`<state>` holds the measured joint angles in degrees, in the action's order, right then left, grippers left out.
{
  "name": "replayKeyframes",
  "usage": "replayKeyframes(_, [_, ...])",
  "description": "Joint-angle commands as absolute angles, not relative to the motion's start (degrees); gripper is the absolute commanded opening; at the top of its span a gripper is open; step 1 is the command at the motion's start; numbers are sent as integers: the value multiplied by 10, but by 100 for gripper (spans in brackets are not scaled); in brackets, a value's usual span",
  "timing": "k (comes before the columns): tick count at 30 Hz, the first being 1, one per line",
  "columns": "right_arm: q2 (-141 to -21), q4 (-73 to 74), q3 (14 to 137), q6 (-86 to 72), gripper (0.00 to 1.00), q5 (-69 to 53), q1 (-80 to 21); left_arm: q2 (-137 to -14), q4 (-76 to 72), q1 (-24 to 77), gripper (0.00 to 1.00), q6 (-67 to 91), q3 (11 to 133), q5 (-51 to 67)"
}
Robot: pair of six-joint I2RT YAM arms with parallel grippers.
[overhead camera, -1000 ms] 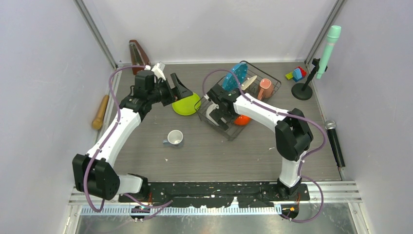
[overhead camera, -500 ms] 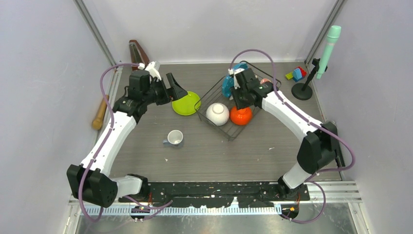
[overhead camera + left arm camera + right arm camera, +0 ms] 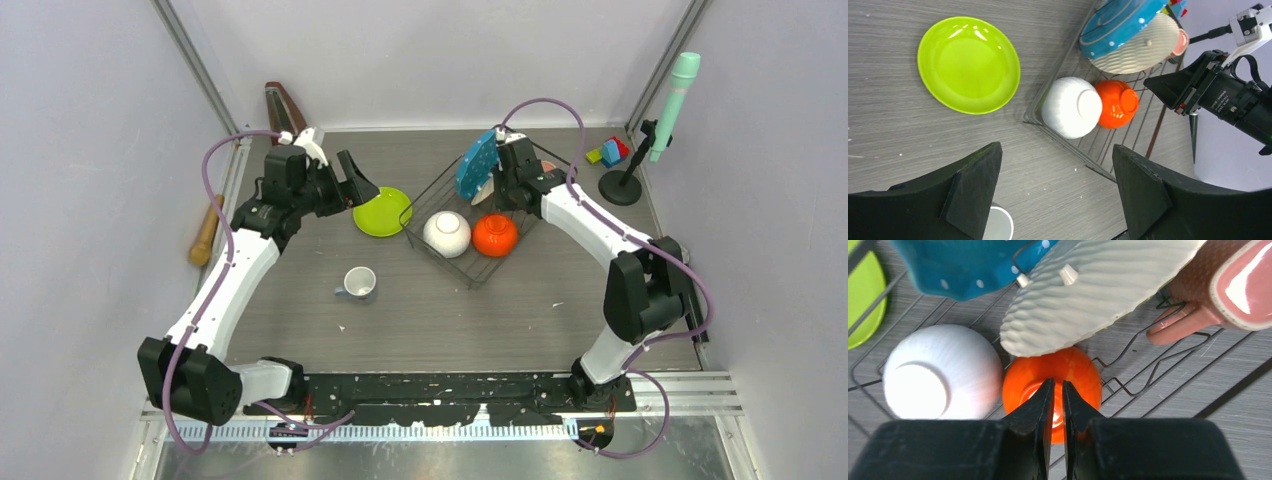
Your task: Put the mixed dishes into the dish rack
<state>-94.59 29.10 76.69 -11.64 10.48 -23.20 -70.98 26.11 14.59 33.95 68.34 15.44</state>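
- The small pale grey-white mug (image 3: pixel 358 283) is seen nearest the arm bases, on the bare table and well apart from the dish rack (image 3: pixel 473 283); it is not yet loaded.
- The small lime-green plate (image 3: pixel 969 64) is found flat on the table just beside the rack's left edge, also outside it.
- The left gripper (image 3: pixel 1055 152) is held above the table near that plate, its jaws spread wide and nothing between them.
- Inside the rack's near end, the white bowl (image 3: pixel 1071 107) and the small orange bowl (image 3: pixel 1117 103) are set upside down, side by side and touching.
- The right gripper (image 3: pixel 1058 386) is poised over the orange bowl, jaws pressed almost together and gripping nothing.
- Farther back, the blue white-dotted plate (image 3: pixel 973 262) is propped on edge among the dividers, with a cream ribbed plate (image 3: pixel 1088 295) leaning beside it.
- At the far end, the pink mug (image 3: pixel 1243 280) is lodged in the rack.
- The task is judged mostly done: two dishes are left, and the green plate looks likely to be handled next.
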Motion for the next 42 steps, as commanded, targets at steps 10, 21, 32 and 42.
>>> replayKeyframes(10, [-967,232,681,-174,16,46,-228,-729,225,120,85,381,608,61])
replayKeyframes(21, [-872,255,654,-197,21,76,-221,-825,162,113,87,361,619,53])
replayKeyframes(32, [-871,210,724,-267,25,232,-187,-978,128,65,85,337,673,100])
replayKeyframes(42, [-891,180,746,-293,22,230,-181,-1091,131,63,69,363,727,138])
